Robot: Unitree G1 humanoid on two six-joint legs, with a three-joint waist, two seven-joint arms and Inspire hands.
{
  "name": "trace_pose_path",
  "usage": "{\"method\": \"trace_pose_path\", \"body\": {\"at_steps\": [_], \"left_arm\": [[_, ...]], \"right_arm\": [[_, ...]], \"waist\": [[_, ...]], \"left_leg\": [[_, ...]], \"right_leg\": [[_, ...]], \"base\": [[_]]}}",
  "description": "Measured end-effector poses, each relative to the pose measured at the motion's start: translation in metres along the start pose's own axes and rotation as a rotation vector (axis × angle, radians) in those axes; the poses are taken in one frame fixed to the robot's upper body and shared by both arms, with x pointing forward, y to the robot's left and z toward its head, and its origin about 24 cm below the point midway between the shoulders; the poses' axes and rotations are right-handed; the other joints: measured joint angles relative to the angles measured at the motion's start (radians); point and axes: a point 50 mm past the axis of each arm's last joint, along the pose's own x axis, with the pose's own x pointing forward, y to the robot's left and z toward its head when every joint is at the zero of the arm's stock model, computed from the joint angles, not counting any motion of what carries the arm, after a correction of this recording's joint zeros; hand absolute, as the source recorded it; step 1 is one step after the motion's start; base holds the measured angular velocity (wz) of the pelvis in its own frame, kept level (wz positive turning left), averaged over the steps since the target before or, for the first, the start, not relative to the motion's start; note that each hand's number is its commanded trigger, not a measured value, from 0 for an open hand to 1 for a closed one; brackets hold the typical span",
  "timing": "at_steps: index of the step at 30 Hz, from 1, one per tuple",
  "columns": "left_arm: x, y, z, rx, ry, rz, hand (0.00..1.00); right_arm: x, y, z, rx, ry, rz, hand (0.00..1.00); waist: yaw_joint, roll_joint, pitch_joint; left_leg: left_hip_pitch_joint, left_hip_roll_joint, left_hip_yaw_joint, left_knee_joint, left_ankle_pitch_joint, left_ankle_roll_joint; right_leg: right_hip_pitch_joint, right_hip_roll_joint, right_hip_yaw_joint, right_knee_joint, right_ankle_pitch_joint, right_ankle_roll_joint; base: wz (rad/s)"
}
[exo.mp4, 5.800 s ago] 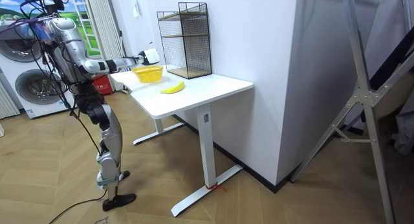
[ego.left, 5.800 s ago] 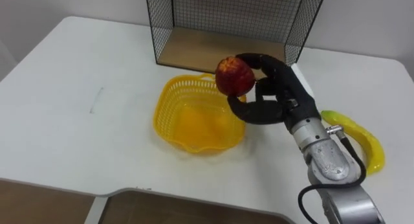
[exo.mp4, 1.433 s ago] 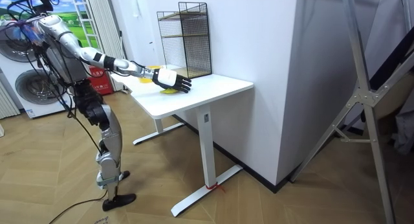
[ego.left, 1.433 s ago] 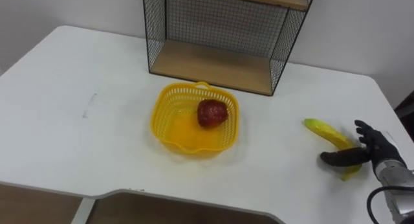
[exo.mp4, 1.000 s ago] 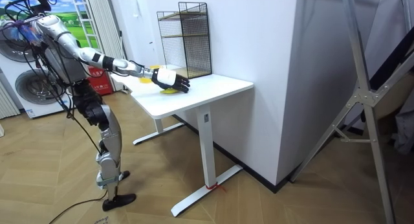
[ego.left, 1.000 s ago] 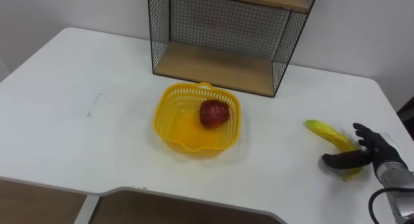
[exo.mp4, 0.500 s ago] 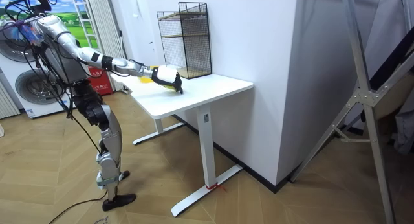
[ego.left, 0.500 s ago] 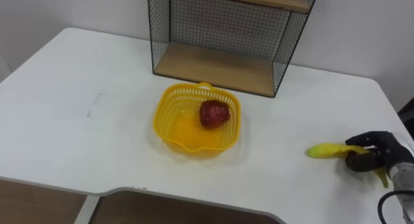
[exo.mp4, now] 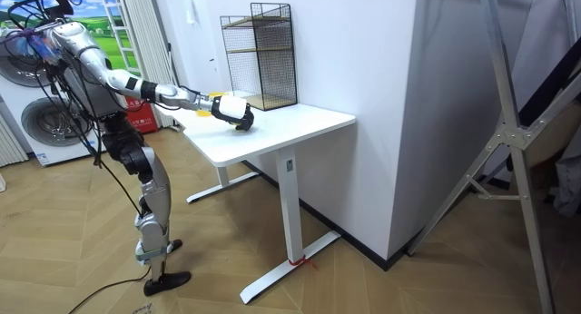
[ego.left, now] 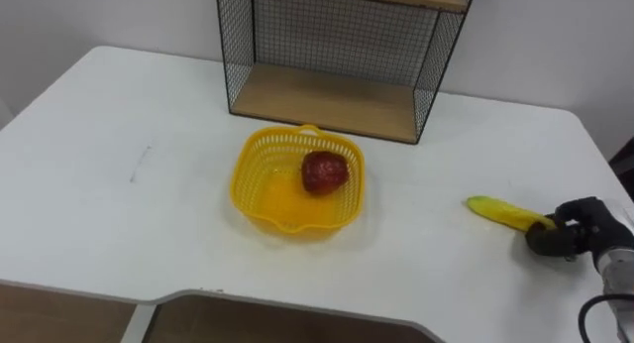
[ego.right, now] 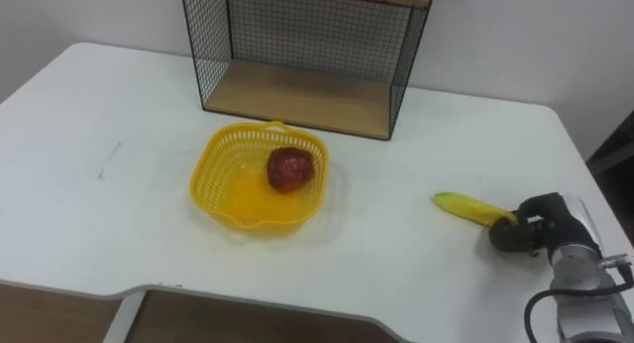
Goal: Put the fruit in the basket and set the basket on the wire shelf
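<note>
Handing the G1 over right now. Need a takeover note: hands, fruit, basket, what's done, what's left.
Right hand: shut on one end of the banana, near the white table's right side; I cannot tell whether the banana is lifted.
Apple: in the yellow basket, which stands on the table in front of the wire shelf.
Done: apple in.
Left: banana into the basket, then basket onto the wire shelf.
</note>
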Motion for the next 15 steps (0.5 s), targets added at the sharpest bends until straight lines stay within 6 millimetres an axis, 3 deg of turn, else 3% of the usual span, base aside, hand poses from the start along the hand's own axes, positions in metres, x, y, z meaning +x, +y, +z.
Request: {"method": "trace_pose_path", "body": {"at_steps": [4,6,10,15], "left_arm": [[0.0,0.0,0.002,0.005,0.004,0.0,0.0],[0.0,0.0,0.003,0.013,0.001,0.01,0.0],[0.001,-0.004,0.009,0.037,-0.014,0.008,0.0],[0.0,-0.009,0.007,0.043,-0.018,0.016,0.0]], "right_arm": [[-0.003,0.011,0.013,0.055,-0.047,0.014,1.0],[-0.008,0.02,0.019,0.085,-0.087,0.036,1.0],[-0.019,0.048,0.038,0.207,-0.18,0.135,1.0],[-0.026,0.064,0.059,0.485,-0.251,0.254,1.0]], "waist": [[-0.005,-0.004,0.0008],[-0.005,-0.008,0.0056],[-0.006,-0.01,0.0066],[-0.003,-0.002,0.0063]], "left_leg": [[0.001,0.003,0.019,-0.009,0.001,0.001],[0.0,0.002,0.021,-0.012,0.001,0.001],[-0.016,0.002,0.026,-0.011,-0.001,0.004],[-0.017,0.0,0.028,-0.01,-0.001,0.004]], "right_leg": [[-0.01,0.0,0.015,0.002,0.0,-0.001],[-0.013,-0.001,0.014,0.002,0.0,-0.001],[-0.028,-0.003,0.014,0.004,0.001,0.0],[-0.03,-0.004,0.014,0.002,0.001,0.0]], "base": [[-0.13],[-0.03],[0.0],[0.03]]}}
